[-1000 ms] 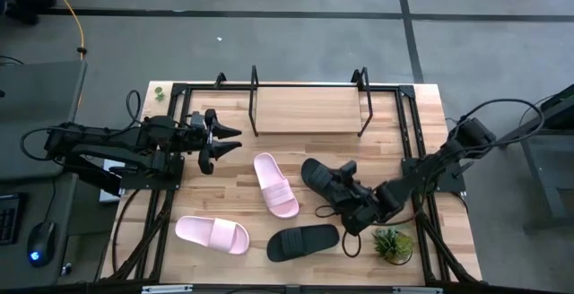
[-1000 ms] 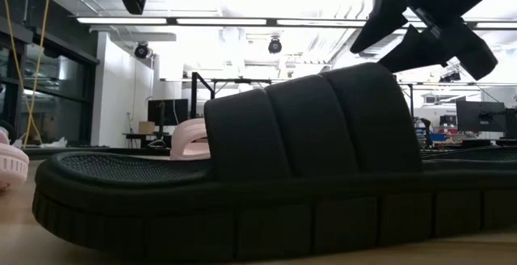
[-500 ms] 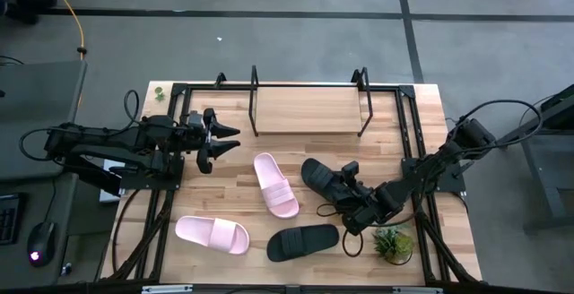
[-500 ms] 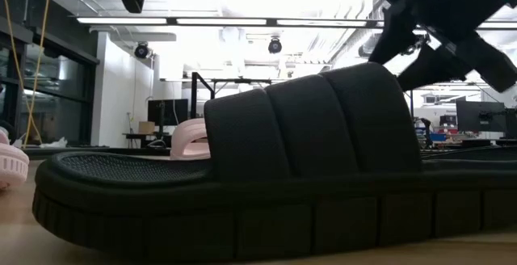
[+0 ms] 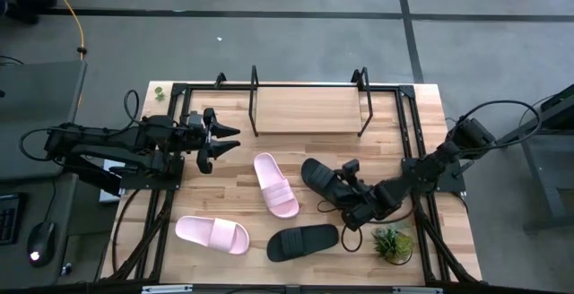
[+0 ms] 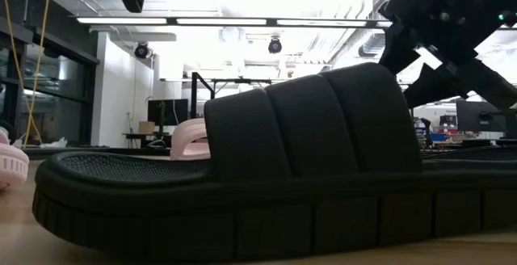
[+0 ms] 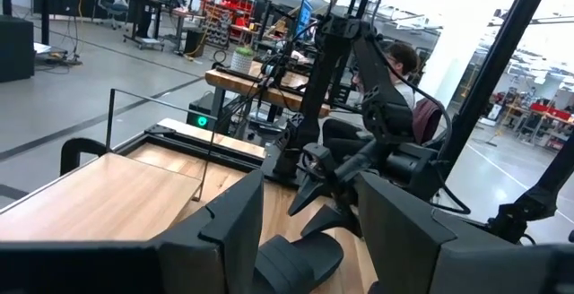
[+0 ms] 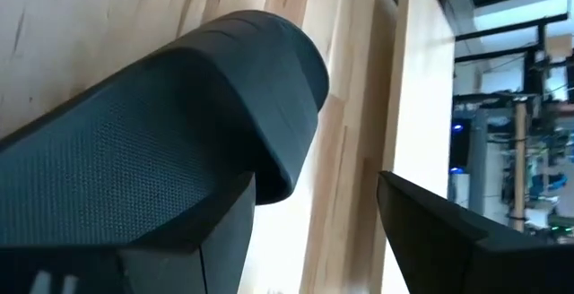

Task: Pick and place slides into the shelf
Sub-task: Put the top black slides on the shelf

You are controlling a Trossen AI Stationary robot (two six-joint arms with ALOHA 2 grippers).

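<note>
High view: light wooden plank table point(image 5: 229, 177) edged by a black metal frame point(image 5: 408, 151), grey concrete floor around it. Low rack of thin black rods around a pale board, the shelf point(image 5: 308, 110), sits at upper centre of the frame with nothing on it. Four slides lie below it: one pale pink slide point(image 5: 274, 183) at centre, a second pale pink slide point(image 5: 212, 234) at lower left, one black slide point(image 5: 302, 240) at lower centre, another black slide point(image 5: 323, 181) right of centre. Small green plant point(image 5: 391, 243) at lower right of the table.

Right gripper point(image 5: 350, 191) is down at the right-of-centre black slide, fingers spread wide, one on each side of its edge; right wrist view shows mostly bare table between them.

Left gripper point(image 5: 224, 140) hovers at left of the table, jaws wide, holding nothing.

Low view: black slide point(image 6: 242, 176) fills the foreground; a bright lab with ceiling strip lights lies behind.
</note>
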